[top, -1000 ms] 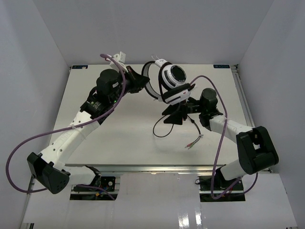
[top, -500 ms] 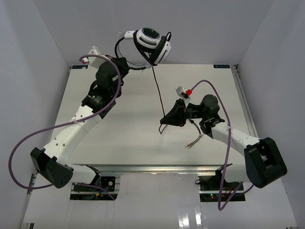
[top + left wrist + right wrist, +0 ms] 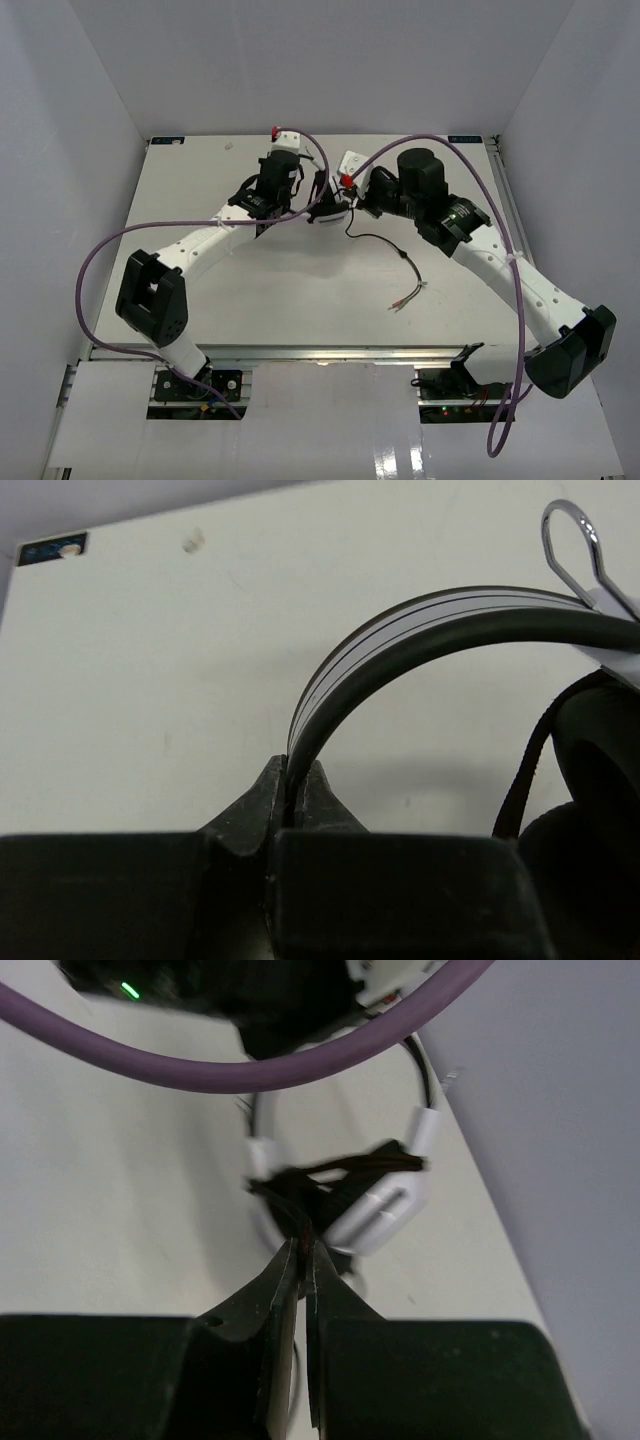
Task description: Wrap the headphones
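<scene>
The headphones (image 3: 331,203) are white and black and sit low over the back middle of the table, between both arms. My left gripper (image 3: 293,783) is shut on the thin headband (image 3: 400,630), which arcs up and right to a black earcup (image 3: 590,780). My right gripper (image 3: 305,1242) is shut on the black cord, right at a bundle of cord turns lying against the white earcup (image 3: 385,1210). From there the loose cord (image 3: 385,243) trails over the table to the small red and green plugs (image 3: 410,295). In the top view the two grippers (image 3: 318,192) (image 3: 346,203) almost touch.
A purple cable (image 3: 230,1070) from the left arm crosses the top of the right wrist view. The back wall (image 3: 330,70) stands close behind the headphones. White table (image 3: 240,290) lies in front of both arms, with side walls left and right.
The left arm swung the headphones up to the back wall, then down to the table's back middle. The right gripper shut on the cord and moved up to the earcups.
</scene>
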`<state>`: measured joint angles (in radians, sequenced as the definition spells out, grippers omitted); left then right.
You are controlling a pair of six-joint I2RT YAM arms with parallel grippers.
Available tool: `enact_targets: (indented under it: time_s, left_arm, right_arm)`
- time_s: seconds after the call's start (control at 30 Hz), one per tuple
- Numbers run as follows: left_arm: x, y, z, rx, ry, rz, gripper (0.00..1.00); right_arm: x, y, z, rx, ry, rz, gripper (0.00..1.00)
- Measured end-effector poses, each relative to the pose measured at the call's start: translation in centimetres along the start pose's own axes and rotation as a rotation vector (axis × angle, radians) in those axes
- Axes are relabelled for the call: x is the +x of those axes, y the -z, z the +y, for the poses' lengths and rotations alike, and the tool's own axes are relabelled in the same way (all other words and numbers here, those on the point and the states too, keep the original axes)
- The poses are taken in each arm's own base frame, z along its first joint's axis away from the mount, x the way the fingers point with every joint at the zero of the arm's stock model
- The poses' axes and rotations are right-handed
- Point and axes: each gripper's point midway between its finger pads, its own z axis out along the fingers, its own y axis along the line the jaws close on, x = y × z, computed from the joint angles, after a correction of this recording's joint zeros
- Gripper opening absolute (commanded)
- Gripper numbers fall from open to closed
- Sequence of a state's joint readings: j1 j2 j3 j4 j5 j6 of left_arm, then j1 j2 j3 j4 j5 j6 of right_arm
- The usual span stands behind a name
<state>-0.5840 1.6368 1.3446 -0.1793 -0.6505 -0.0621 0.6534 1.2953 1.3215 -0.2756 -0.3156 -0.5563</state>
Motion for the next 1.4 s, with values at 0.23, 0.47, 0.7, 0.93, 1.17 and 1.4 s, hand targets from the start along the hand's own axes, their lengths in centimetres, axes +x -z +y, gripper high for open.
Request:
enact_targets:
  time_s: [0.23, 0.47, 0.7, 0.93, 1.17, 1.4]
  left_arm:
    - [4.6, 2.5, -3.4, 0.307, -0.247, 0.107, 0.0]
    - [0.9, 10.3, -5.2, 0.644, -0.063, -0.033, 0.0]
    - [-0.4, 12.9, -6.1, 0.763, 0.201, -0.047, 0.0]
    - [-0.5, 14.8, -10.2, 1.002, 0.377, 0.084, 0.0]
    - [-4.3, 17.7, -12.5, 1.215, 0.466, 0.072, 0.0]
    - [-13.1, 20.6, -11.5, 1.289, 0.603, -0.124, 0.0]
  right_arm:
    - [10.4, 0.2, -3.1, 0.173, 0.329, 0.408, 0.08]
    - [12.6, -0.1, -4.2, 0.207, 0.285, 0.379, 0.08]
    - [10.0, 0.1, -3.4, -0.007, -0.134, -0.015, 0.08]
    - [6.4, 1.0, 0.2, -0.274, -0.332, -0.263, 0.19]
    - [6.2, 1.9, 0.7, -0.363, -0.396, -0.322, 0.59]
    - [8.0, 1.0, 5.1, -0.546, -0.741, -0.349, 0.65]
